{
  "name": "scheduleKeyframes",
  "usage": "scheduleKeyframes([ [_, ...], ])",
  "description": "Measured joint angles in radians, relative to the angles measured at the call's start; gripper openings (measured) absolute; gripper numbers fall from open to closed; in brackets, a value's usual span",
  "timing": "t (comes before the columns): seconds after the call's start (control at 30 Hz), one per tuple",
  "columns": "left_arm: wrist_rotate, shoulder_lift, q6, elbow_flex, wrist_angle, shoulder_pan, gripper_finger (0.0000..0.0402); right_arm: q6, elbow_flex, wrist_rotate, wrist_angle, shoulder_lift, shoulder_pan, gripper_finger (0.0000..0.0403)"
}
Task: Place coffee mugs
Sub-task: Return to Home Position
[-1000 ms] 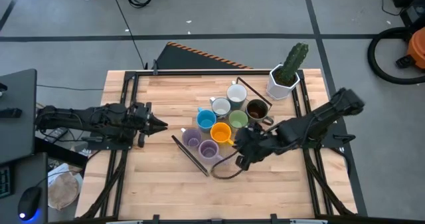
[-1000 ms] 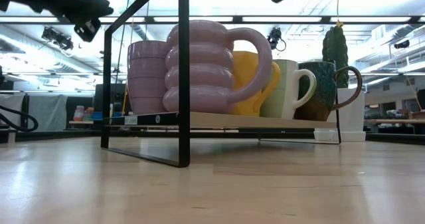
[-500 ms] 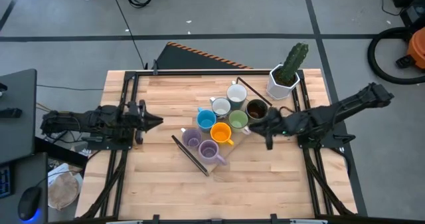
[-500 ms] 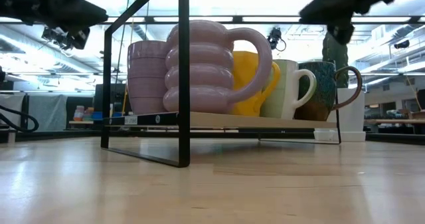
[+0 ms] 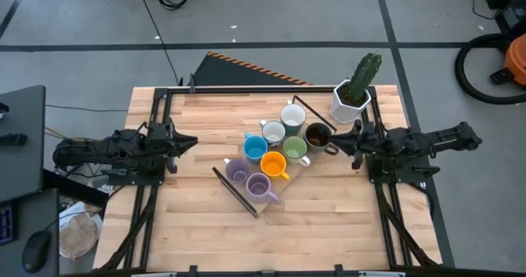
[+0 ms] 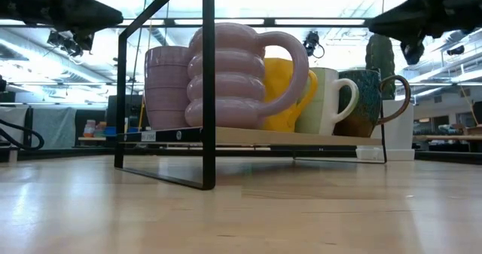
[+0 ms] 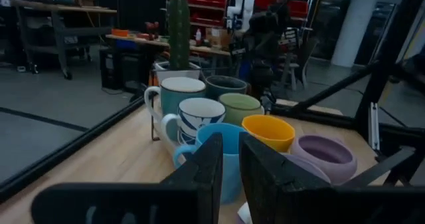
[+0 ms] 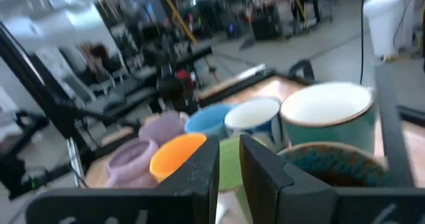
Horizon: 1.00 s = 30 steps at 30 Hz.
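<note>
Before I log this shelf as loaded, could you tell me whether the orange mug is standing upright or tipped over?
Upright. The orange mug shows its round open mouth facing straight up among the other mugs.

Mugs [image 5: 274,156] crowd mid-table, cactus pot [image 5: 352,99] behind, front bare

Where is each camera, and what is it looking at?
High view: above the table, looking straight down; both arms show, left gripper and right gripper either side of the mugs.
Low view: at table height, facing the purple mug; arms enter from above.
Left wrist view: behind two dark fingers, facing the mugs and cactus.
Right wrist view: likewise, from the opposite side.
All four share the mugs.
</note>
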Motion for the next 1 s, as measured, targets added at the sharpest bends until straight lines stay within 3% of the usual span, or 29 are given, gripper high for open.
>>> scheduleKeyframes([
  [0.23, 0.0, -0.009, -0.013, -0.059, 0.056, 0.0, 0.0054, -0.068, -0.144, 0.024, 0.164, -0.167, -0.021, 0.0064],
  [0.43, 0.0, -0.011, 0.002, -0.103, 0.124, 0.0, 0.0054, -0.1, -0.217, 0.034, 0.197, -0.242, -0.023, 0.0064],
  [0.8, 0.0, -0.02, 0.07, -0.149, 0.208, 0.0, 0.0054, -0.099, -0.253, 0.107, 0.175, -0.254, -0.023, 0.0064],
  [1.0, 0.001, -0.02, -0.042, -0.149, 0.206, 0.0, 0.0054, -0.092, -0.253, 0.1, 0.183, -0.254, -0.023, 0.0064],
])
